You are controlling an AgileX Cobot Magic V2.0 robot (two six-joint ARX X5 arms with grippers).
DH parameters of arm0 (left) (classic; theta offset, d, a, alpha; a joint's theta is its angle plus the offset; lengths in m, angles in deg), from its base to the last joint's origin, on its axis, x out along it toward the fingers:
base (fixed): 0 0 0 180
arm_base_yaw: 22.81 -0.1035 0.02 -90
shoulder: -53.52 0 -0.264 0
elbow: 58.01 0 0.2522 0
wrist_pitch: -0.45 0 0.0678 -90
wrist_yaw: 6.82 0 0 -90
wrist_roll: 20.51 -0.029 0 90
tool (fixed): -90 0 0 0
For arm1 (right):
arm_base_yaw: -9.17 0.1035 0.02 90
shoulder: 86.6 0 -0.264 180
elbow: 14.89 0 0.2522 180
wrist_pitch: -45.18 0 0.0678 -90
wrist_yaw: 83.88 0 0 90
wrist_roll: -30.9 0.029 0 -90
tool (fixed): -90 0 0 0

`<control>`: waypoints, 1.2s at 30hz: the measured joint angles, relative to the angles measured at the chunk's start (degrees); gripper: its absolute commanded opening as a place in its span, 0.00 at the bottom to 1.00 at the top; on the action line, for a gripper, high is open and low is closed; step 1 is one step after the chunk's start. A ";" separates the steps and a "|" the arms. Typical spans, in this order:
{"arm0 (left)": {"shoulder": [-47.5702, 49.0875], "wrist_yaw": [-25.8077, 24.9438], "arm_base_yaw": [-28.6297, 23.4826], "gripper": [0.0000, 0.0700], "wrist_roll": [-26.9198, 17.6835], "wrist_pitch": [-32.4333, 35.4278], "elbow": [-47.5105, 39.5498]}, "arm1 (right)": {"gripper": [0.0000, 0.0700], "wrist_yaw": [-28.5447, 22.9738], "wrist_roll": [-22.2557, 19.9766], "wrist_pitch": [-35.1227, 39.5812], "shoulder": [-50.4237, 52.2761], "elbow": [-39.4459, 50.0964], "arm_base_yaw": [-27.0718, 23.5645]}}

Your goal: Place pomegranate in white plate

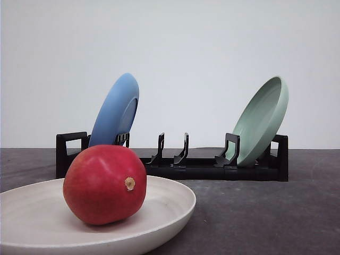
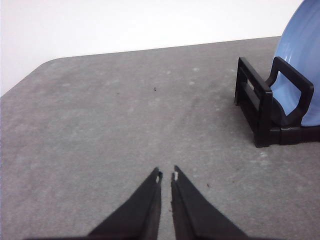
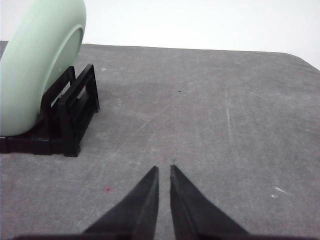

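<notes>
Already the large, smooth red pomegranate (image 1: 104, 184) with its small tan stem nub is seen resting inside the round, shallow, matte off-white plate (image 1: 170, 204), at the near left of the dark grey desk (image 1: 265, 212). The fruit sits on the plate's floor, slightly right of its middle, with the nub turned toward the camera. The placing step is judged to be complete, so little more than keeping both arms clear of the plate appears to be called for.

The left tool (image 2: 166, 176) is seen in its wrist view with its two black fingers pressed almost together, nothing pinched between them, above bare desk near the left end of the black plastic dish rack (image 1: 175, 159). The right tool (image 3: 164, 170) is likewise nearly closed and empty, above bare desk beside the rack's right end. Neither tool is touching the fruit; both are judged to be well apart from it.

A blue round plate (image 1: 116, 110) is leaned in the rack's left slot and a pale green round plate (image 1: 261, 121) in its right slot, far behind the white plate.
</notes>
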 measured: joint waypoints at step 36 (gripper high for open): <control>0.00 0.00 0.00 0.03 0.00 0.02 0.00 | 0.05 0.00 0.00 0.00 0.00 0.00 0.00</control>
